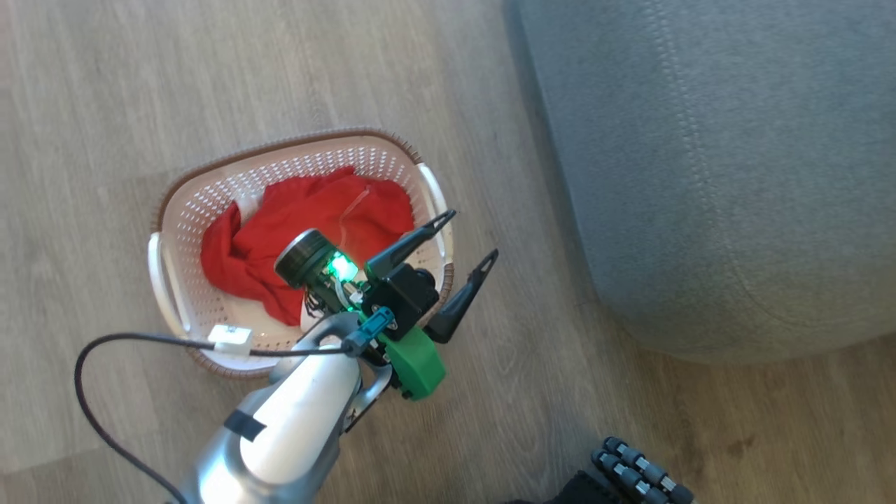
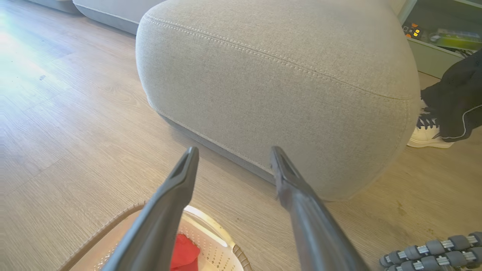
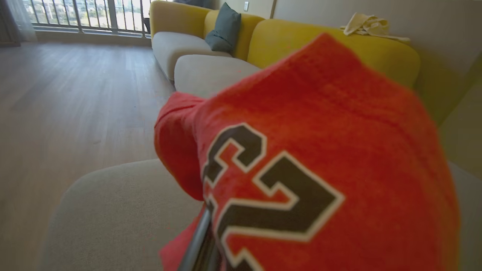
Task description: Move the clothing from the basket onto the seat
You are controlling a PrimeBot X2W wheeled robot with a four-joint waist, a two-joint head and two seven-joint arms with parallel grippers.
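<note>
The cream basket (image 1: pixel 182 231) stands on the wood floor with a plain red piece of clothing (image 1: pixel 308 217) crumpled inside. My left gripper (image 1: pixel 470 236) hangs open and empty over the basket's right rim (image 2: pixel 211 241), fingers pointing at the grey seat (image 1: pixel 700 175). In the left wrist view a bit of red clothing (image 2: pixel 184 254) shows between its fingers (image 2: pixel 188 165), with the seat (image 2: pixel 282 75) ahead. A red garment (image 3: pixel 320 150) printed with black-and-white numerals drapes over my right gripper above a grey seat cushion (image 3: pixel 113 210). One dark finger (image 3: pixel 196 241) shows under the cloth, shut on it.
A black cable (image 1: pixel 91 364) loops off my left forearm beside the basket. Grey rollers (image 1: pixel 644 476) sit at the lower right on the floor. A person's white shoe (image 2: pixel 429 131) and dark trouser leg stand right of the seat. Yellow sofa backs (image 3: pixel 331 45) rise behind.
</note>
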